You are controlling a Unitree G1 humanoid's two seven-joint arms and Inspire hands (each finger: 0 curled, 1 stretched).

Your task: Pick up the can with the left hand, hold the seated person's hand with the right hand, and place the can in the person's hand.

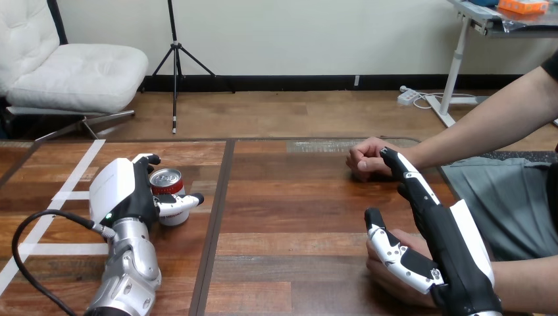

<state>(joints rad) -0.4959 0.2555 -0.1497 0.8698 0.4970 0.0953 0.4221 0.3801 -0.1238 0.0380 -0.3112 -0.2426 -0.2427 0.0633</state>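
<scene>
The left hand (128, 191) is curled round the can (168, 187), thumb across its front and fingers behind. The can stands upright on the left part of the counter (289, 217), silver top up, contents unseen. The right hand (447, 243) is held up with straight fingers and thumb spread over the person's near hand (395, 284) by the counter's near edge. In the head view its fingertips overlap the person's far hand (365, 160), a fist.

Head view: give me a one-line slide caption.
Left hand curled round the upright can on the table; right hand, open, over the person's near hand.
</scene>
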